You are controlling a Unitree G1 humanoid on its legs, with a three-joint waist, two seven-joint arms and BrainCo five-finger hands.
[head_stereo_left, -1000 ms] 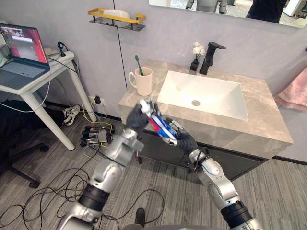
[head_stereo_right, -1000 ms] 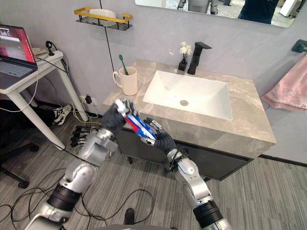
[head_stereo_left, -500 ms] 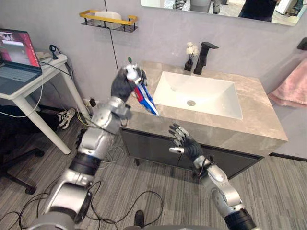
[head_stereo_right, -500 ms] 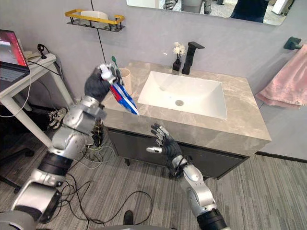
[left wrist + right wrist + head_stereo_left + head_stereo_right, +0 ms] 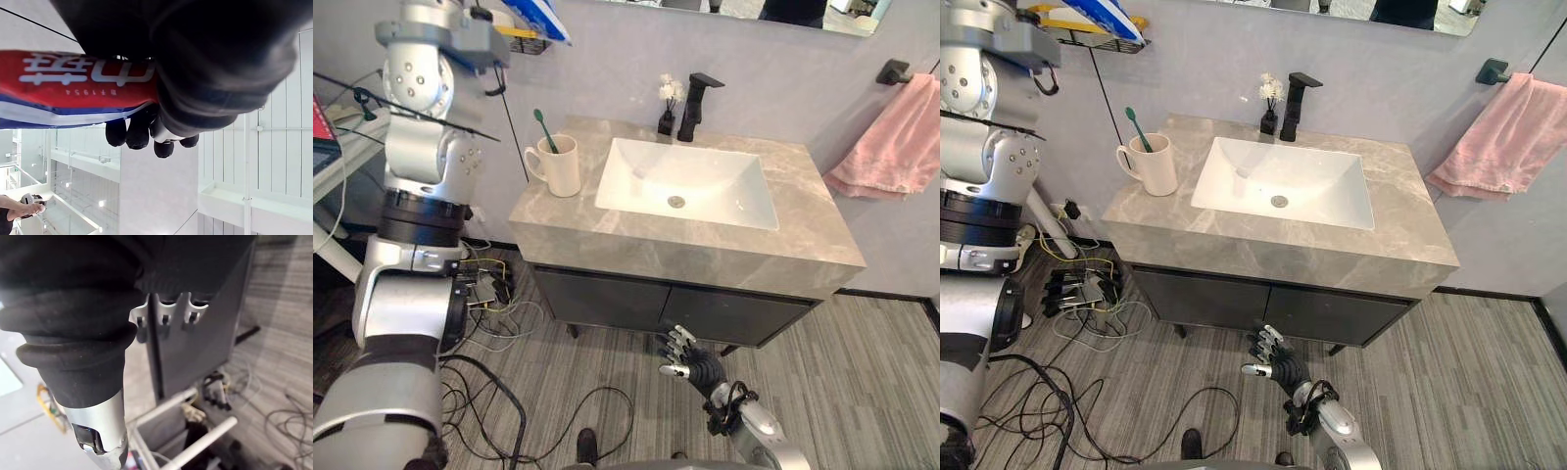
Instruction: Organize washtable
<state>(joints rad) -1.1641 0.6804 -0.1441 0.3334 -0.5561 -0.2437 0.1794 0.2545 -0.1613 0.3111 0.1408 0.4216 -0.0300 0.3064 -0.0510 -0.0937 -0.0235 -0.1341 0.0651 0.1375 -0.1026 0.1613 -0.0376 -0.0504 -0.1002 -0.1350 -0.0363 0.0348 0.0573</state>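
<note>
Toothpaste tube (image 5: pixel 73 93) is up high in the left hand (image 5: pixel 138 137), whose dark fingertips curl round it and pinch it tight. The tube is red on one side, with white marks, then a thin white stripe and a blue edge. From the head it shows at the very top, right by the yellow and black wall shelf (image 5: pixel 1087 37), well above the grey counter (image 5: pixel 607 230). On the counter a white mug (image 5: pixel 558 166) holds a green toothbrush (image 5: pixel 543 130), beside the white sink (image 5: pixel 690 181). The right hand (image 5: pixel 690 364) hangs in front of the dark cabinet (image 5: pixel 607 299), fingers spread and holding nothing.
</note>
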